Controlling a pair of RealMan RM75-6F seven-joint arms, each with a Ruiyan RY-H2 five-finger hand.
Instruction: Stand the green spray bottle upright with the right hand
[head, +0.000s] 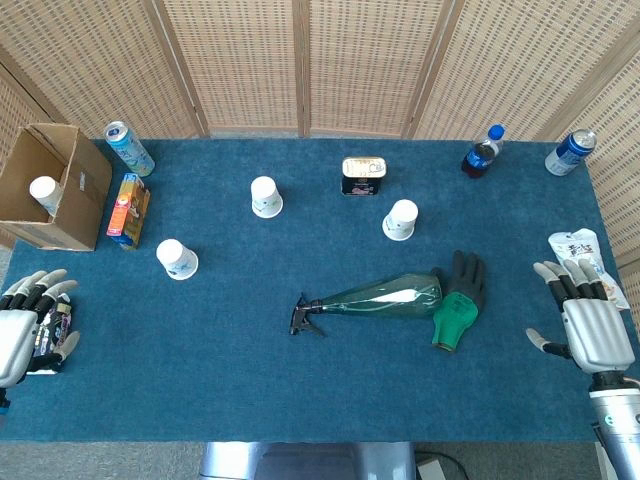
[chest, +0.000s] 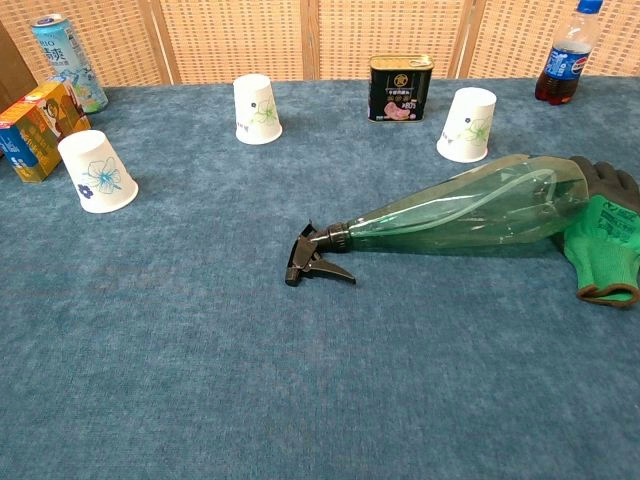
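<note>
Plainly, the green spray bottle (head: 385, 296) lies on its side a little right of centre in the head view, its black trigger nozzle (chest: 312, 260) pointing toward the left of the frame and its wide base toward the right. The base rests on or against a green and black work glove (head: 458, 302); whether it actually presses on the glove is hard to tell. Through the clear green wall the dip tube shows and no liquid level is visible, so the bottle is probably empty or nearly so: light, easy to tip, and liable to roll or skid on the blue table cloth (head: 300, 380). Its thin plastic would likely give under a hard squeeze and feel smooth under the fingers. The best hold looks to be around the broad body near the base, since the narrow neck offers little leverage for swinging it up.

The right hand (head: 590, 325) rests at the lower right edge of the head view, well apart from the bottle, palm down, fingers spread and holding nothing. A white packet (head: 580, 250) lies just above its fingertips. The left hand (head: 30, 320) sits at the lower left edge, fingers loosely extended, with something dark beneath it that cannot be identified.

Paper cups (head: 401, 219) stand just above the bottle.
</note>
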